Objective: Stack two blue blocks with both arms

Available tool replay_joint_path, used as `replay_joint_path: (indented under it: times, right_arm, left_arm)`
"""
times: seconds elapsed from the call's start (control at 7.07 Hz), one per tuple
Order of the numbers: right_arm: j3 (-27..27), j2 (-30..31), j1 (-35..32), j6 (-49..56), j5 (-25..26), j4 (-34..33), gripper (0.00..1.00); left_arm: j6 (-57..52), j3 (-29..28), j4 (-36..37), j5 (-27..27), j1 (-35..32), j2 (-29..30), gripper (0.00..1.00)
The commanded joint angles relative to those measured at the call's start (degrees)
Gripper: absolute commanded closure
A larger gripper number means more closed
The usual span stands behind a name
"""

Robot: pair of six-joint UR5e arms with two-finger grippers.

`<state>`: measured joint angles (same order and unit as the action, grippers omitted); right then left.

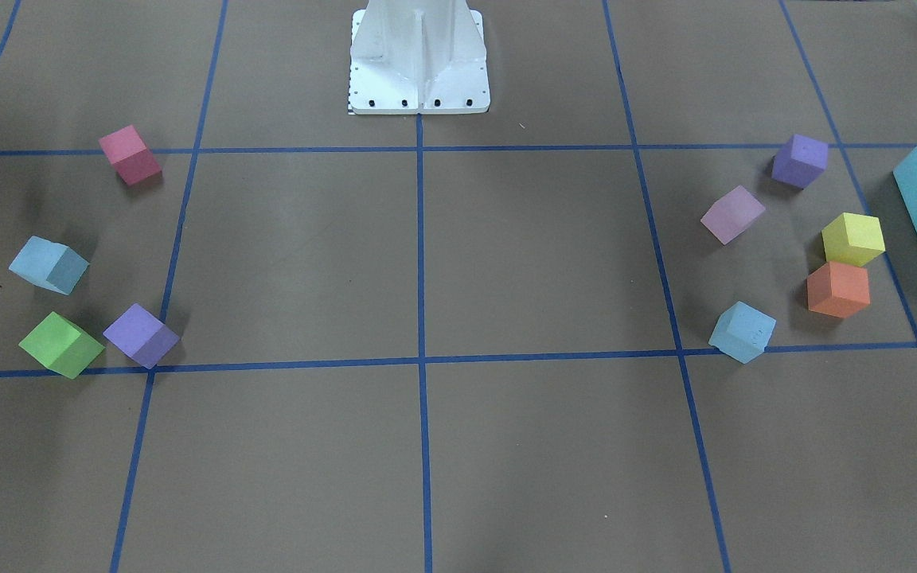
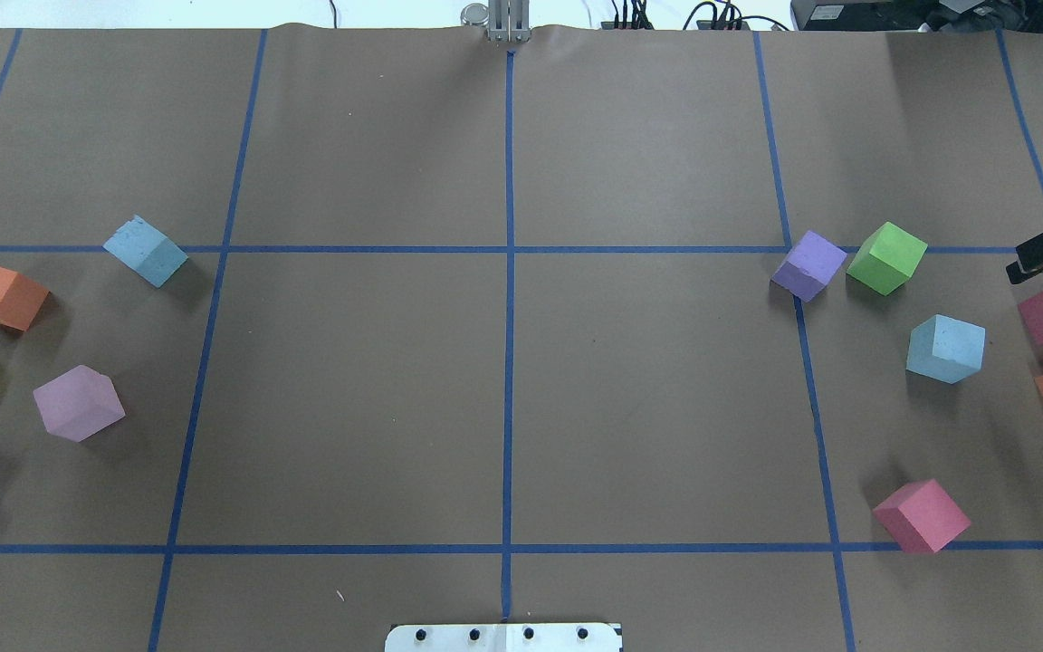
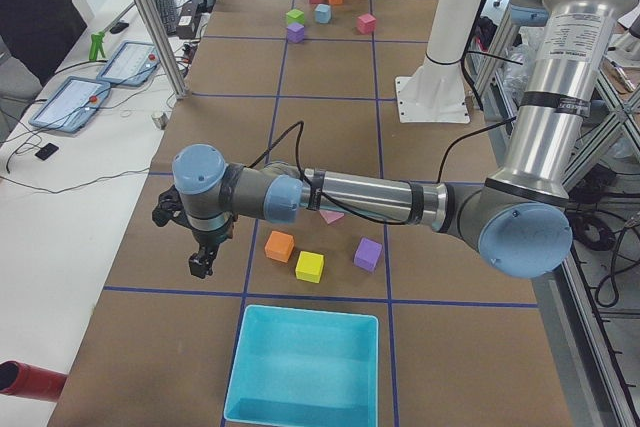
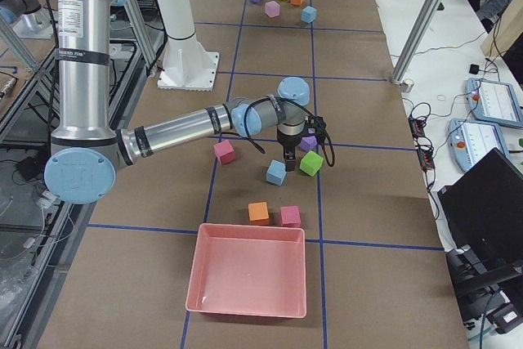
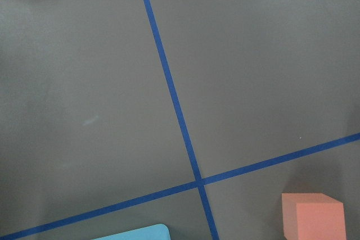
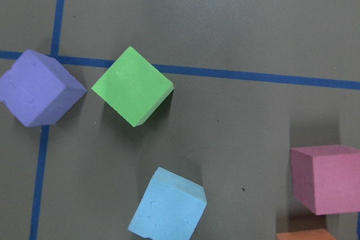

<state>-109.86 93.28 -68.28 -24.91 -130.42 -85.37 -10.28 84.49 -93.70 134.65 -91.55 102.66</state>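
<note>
The right fingers (image 4: 289,158) point straight down over the tabletop (image 2: 503,398) at the middle of the right side view, high above a cluster of cubes, with no block seen in them. How far apart they stand I cannot tell. Just below and left of them in that frame one blue block (image 4: 276,172) rests flat, apart from the green block (image 4: 310,163) and the purple block (image 4: 308,143). The left fingers (image 3: 200,263) hang at the left of the left side view, beside the orange block (image 3: 279,245) and higher in the frame than the turquoise bin (image 3: 305,367). Their opening cannot be told either. The second blue block (image 2: 145,250) sits at the upper left of the overhead view, on a tape line. Print on the right arm (image 4: 78,55) is too small to read.
</note>
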Motion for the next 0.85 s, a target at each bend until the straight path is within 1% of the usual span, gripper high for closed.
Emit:
replay_joint_path:
  times: [0.0, 0.14, 0.42, 0.57, 0.71]
  right_arm:
    - [0.7, 0.2, 1.3, -0.5, -0.2, -0.1, 0.02]
    - [1.8, 0.0, 2.7, -0.9, 0.2, 0.0, 0.02]
    - [2.1, -0.6, 4.5, -3.1, 0.6, 0.0, 0.07]
    - [2.3, -2.4, 6.6, -7.7, 3.1, 0.0, 0.07]
    - [2.9, -4.0, 8.1, -10.7, 4.5, 0.0, 0.06]
  left_arm:
    - [0.0, -0.2, 0.1, 0.1, 0.1, -0.1, 0.0]
    - [0.0, -0.2, 0.5, 0.1, 0.1, -0.1, 0.0]
    - [0.0, 0.0, 0.9, 0.1, 0.1, -0.7, 0.0]
    - [0.1, 0.0, 0.9, 0.1, 0.1, -0.7, 0.0]
    - [0.1, -0.2, 0.9, 0.1, 0.2, -0.7, 0.0]
